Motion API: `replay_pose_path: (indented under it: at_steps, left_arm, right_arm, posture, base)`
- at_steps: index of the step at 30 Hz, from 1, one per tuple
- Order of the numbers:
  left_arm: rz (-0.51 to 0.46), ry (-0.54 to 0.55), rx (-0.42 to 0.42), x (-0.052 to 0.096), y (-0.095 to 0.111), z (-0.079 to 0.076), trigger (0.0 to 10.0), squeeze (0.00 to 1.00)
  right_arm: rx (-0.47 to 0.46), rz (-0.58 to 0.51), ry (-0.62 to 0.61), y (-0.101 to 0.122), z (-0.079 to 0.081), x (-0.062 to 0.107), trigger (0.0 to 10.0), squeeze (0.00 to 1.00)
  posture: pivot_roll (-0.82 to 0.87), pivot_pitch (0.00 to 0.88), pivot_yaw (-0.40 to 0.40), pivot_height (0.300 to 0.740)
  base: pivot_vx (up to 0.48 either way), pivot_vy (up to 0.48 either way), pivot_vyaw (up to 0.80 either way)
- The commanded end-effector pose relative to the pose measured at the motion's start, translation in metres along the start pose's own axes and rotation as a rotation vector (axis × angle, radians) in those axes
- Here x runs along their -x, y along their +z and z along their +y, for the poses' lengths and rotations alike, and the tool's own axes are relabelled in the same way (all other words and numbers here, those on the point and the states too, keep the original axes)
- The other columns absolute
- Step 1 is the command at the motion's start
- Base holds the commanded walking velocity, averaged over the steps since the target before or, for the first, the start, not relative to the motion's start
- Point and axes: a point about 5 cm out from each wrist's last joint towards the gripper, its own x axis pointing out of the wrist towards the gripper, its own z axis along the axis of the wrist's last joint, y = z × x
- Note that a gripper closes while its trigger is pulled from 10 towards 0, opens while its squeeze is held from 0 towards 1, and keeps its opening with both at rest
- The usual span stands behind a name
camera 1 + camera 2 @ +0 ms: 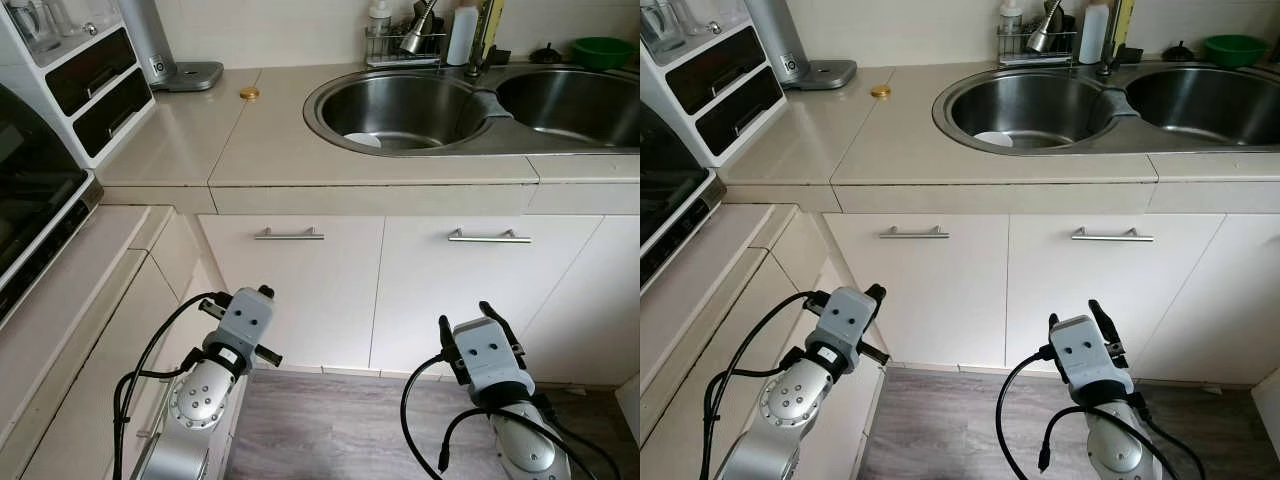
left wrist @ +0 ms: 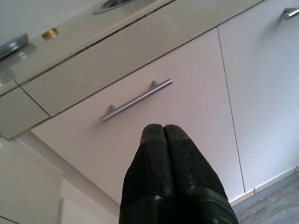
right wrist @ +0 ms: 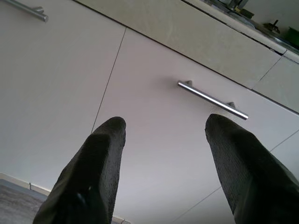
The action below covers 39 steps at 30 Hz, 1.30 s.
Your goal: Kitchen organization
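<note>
A double steel sink (image 1: 330, 122) is set into the beige counter (image 1: 170, 140), and a white dish (image 1: 362, 140) lies in its left basin. A small gold round lid (image 1: 249, 93) rests on the counter left of the sink. Both arms are held low in front of the white base cabinets. My left gripper (image 2: 163, 130) is shut with nothing in it, pointing at the left cabinet handle (image 2: 135, 100). My right gripper (image 3: 166, 122) is open and empty, facing the right cabinet handle (image 3: 212, 99).
Behind the sink stand a wire rack of utensils (image 1: 405, 45), a white bottle (image 1: 462, 35) and a green bowl (image 1: 603, 50). A white unit with black drawers (image 1: 95, 85) and a dark appliance (image 1: 30, 190) sit at left. Grey wood floor (image 1: 330, 420) lies below.
</note>
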Motion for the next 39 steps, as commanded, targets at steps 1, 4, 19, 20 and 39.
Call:
replay_pose_path:
  at_steps: [1,4,19,20,39]
  left_arm:
    - [0.003,-0.006,0.009,0.003,0.0,-0.001,10.0,0.0]
    - [-0.001,-0.014,0.01,0.001,0.0,-0.002,10.0,0.0]
    - [-0.029,0.006,0.055,0.0,0.004,-0.003,10.0,0.0]
    - [-0.03,0.007,0.058,0.0,0.004,-0.003,10.0,0.0]
    - [-0.05,0.0,0.091,-0.004,0.006,-0.002,10.0,0.0]
  right_arm:
    - [-0.019,0.002,0.003,0.0,0.0,0.002,10.0,0.0]
    - [-0.011,-0.003,0.01,0.001,0.0,0.001,10.0,0.0]
    - [-0.008,-0.007,0.001,0.003,-0.006,-0.003,10.0,0.0]
    - [-0.014,-0.003,-0.002,0.003,-0.007,-0.003,10.0,0.0]
    - [-0.029,0.006,-0.032,0.005,-0.013,-0.008,10.0,0.0]
  posture:
    - [0.02,0.0,0.035,0.74]
    - [0.02,0.0,0.033,0.74]
    - [0.01,0.0,0.025,0.74]
    - [0.01,0.0,0.025,0.74]
    - [0.0,0.0,0.033,0.74]
  base:
    - [0.0,0.0,0.0]
    - [0.0,0.0,0.0]
    - [0.0,0.0,0.0]
    - [0.0,0.0,0.0]
    - [0.0,0.0,-0.46]
